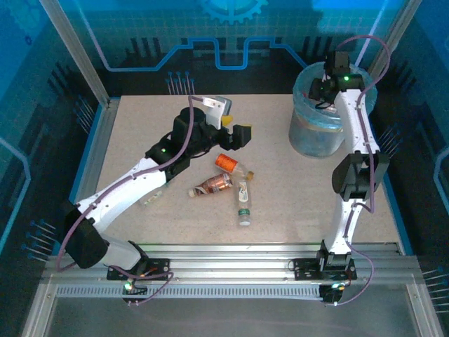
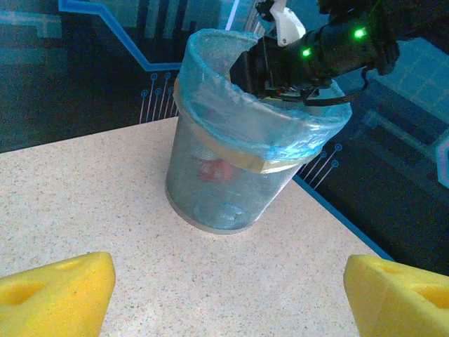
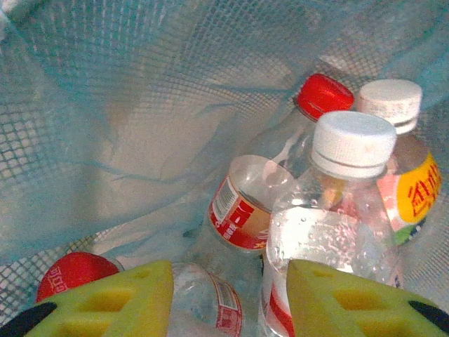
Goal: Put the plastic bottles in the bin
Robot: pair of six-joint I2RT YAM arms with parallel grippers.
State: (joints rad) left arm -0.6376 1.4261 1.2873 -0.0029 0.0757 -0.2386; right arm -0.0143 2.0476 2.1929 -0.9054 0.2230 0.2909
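- The bin (image 1: 319, 137) stands on the table (image 1: 295, 210), at its far right corner; it is a round grey mesh-look bucket lined with a pale blue bag.
- The right gripper (image 1: 325, 87) hangs over the bin's mouth, pointing down into it.
- In the right wrist view its yellow fingers (image 3: 119, 298) stand apart with a gap between them. Whether they touch any bottle I cannot tell.
- Inside the bin, past those fingers, lie several bottles:
  - a clear white-cap bottle (image 3: 351, 147), nearest the camera and partly behind one finger
  - a red-cap bottle (image 3: 324, 95) with a red label, just beside it
  - a second white-cap bottle (image 3: 393, 105) with a yellow label, against the bin's wall
  - another red cap (image 3: 74, 275) low at the other side
- The left gripper (image 2: 228, 277) is well left of the bin and faces it, its fingers wide apart over bare table.
- Three more bottles lie on the table left of the bin, near each other and close to the left gripper: an orange bottle (image 1: 226, 163), a brown-label bottle (image 1: 210, 186) and a clear bottle (image 1: 243, 203).
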